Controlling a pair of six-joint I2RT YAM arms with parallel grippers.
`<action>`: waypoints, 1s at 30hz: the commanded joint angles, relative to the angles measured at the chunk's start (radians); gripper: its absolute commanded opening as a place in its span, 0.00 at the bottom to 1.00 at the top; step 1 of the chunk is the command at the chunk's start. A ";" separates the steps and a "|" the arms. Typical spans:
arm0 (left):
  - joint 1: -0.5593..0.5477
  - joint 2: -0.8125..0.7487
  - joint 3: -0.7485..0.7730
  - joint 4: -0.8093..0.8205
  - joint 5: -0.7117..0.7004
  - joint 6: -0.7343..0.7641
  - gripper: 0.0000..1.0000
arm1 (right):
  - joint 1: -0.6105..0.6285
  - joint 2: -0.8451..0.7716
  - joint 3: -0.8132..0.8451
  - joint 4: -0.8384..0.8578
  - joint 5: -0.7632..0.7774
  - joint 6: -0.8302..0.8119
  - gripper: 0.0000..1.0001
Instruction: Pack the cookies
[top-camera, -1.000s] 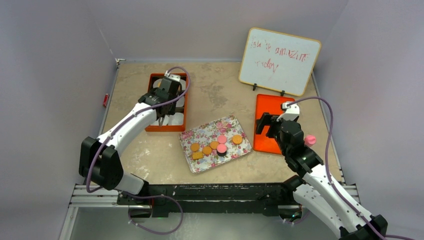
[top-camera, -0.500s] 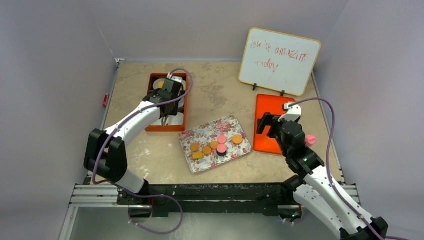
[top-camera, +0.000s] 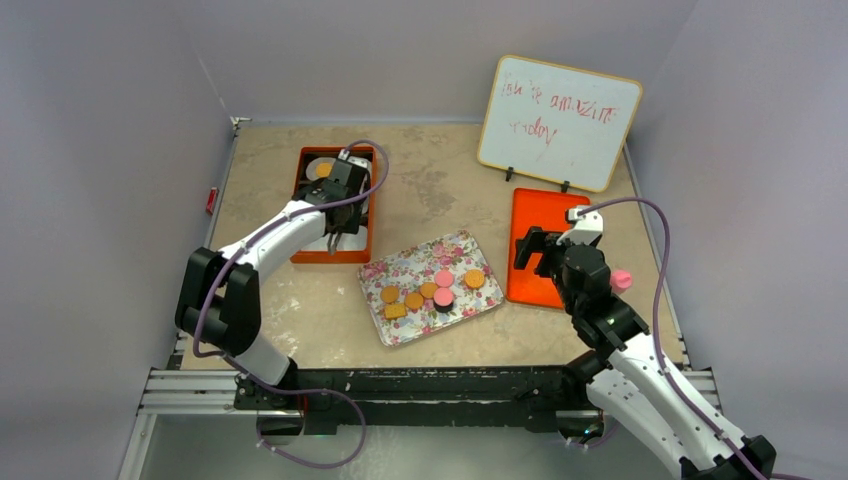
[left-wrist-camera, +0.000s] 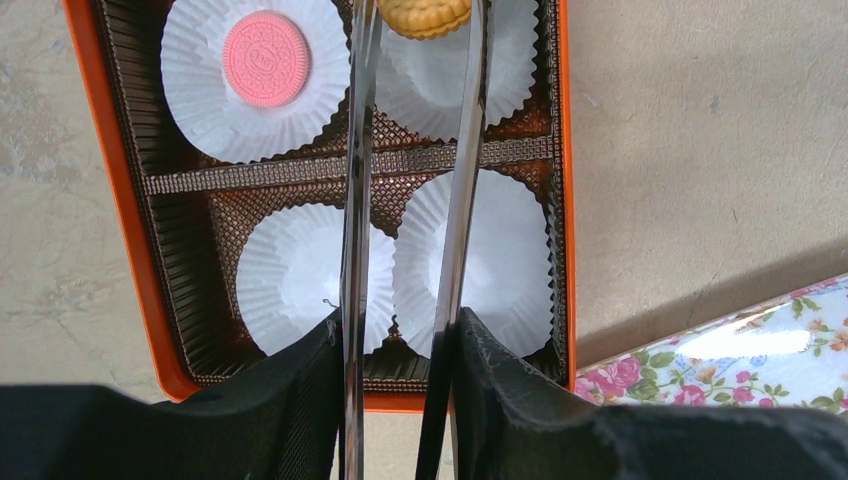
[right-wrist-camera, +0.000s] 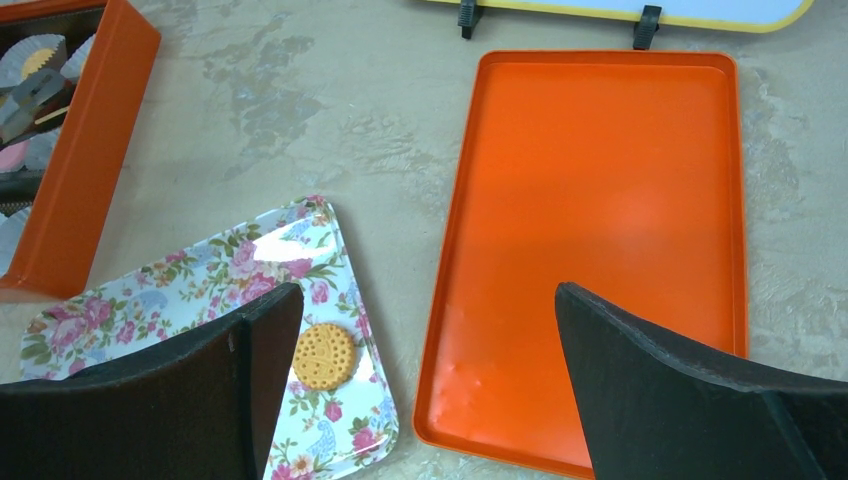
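Tan cookie (left-wrist-camera: 425, 14), its upper edge cut off by the frame, sits pinched between the thin metal tips of the left jaws (left-wrist-camera: 420, 45), over a white paper cup (left-wrist-camera: 510, 60) in the orange box (left-wrist-camera: 115, 200). Right jaws (right-wrist-camera: 425, 290) gape wide, holding nothing, above the orange lid (right-wrist-camera: 600, 200). Other cookies (top-camera: 428, 290) lie on the floral tray (top-camera: 400, 275).

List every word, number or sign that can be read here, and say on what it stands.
Whiteboard: red handwriting, seemingly "ish is amazing" above "today"; faint, uncertain.
Pink cookie in the orange box: embossed marks, too small to read.
No other text visible.
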 joint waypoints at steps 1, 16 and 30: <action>0.008 0.001 -0.001 0.058 0.004 -0.020 0.37 | 0.002 -0.010 -0.005 0.022 0.021 -0.007 0.99; 0.007 -0.009 -0.004 0.029 0.012 -0.032 0.43 | 0.002 -0.023 0.001 0.010 0.026 -0.008 0.99; 0.003 -0.149 0.006 -0.017 0.042 -0.024 0.43 | 0.001 -0.019 0.012 0.003 0.024 -0.013 0.99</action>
